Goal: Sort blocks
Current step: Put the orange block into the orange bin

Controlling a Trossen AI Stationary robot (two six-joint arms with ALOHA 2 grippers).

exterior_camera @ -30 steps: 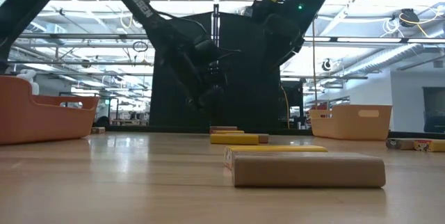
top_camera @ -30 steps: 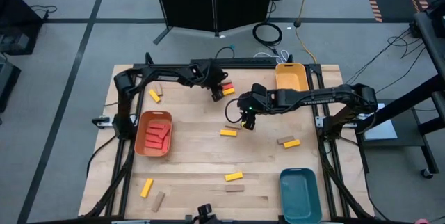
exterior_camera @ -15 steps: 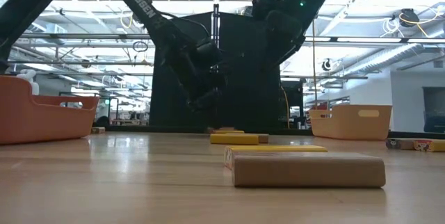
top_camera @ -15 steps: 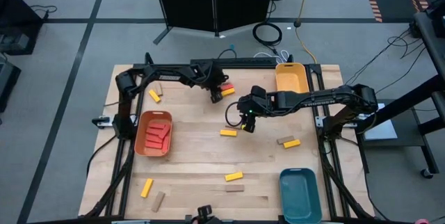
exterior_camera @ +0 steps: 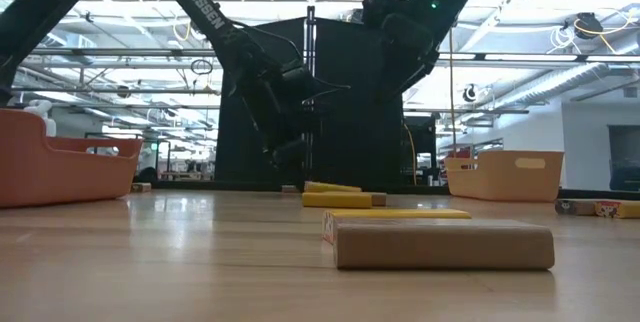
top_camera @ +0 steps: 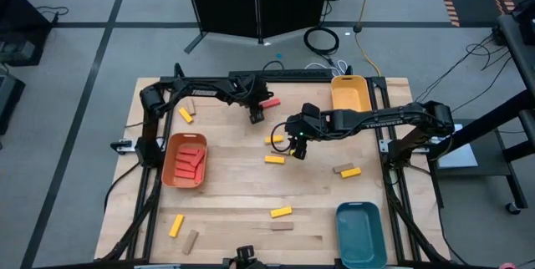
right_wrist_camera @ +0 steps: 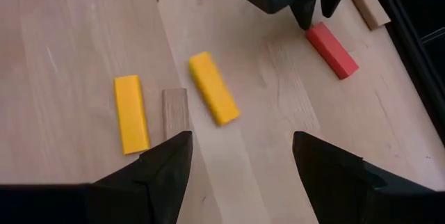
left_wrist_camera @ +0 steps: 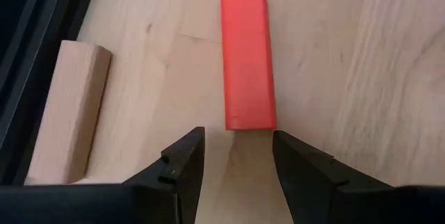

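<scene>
A red block (left_wrist_camera: 246, 53) lies flat on the table, also seen at red block (top_camera: 268, 103). My left gripper (left_wrist_camera: 236, 140) is open right behind the block's near end, one finger to each side, without touching it. A tan block (left_wrist_camera: 66, 109) lies beside it near the table's far rail. My right gripper (right_wrist_camera: 240, 161) hangs open above the table's middle, right gripper (top_camera: 297, 145). Below it are a yellow block (right_wrist_camera: 214, 97), a second yellow block (right_wrist_camera: 131, 113) and a tan block (right_wrist_camera: 175, 109). Several more yellow and tan blocks lie scattered.
An orange tray (top_camera: 171, 173) at the left holds several red blocks. A yellow tray (top_camera: 350, 95) stands at the far right and a teal tray (top_camera: 360, 234) at the near right. Loose blocks lie at far left (top_camera: 185, 114), right (top_camera: 345, 170) and near edge (top_camera: 281, 212).
The yellow block that lay against the red one at the far side has slid toward the near edge and now lies close under my right gripper. The red block stayed at the far side, slightly turned. My left gripper has sunk lower and shifted a little to the left.
</scene>
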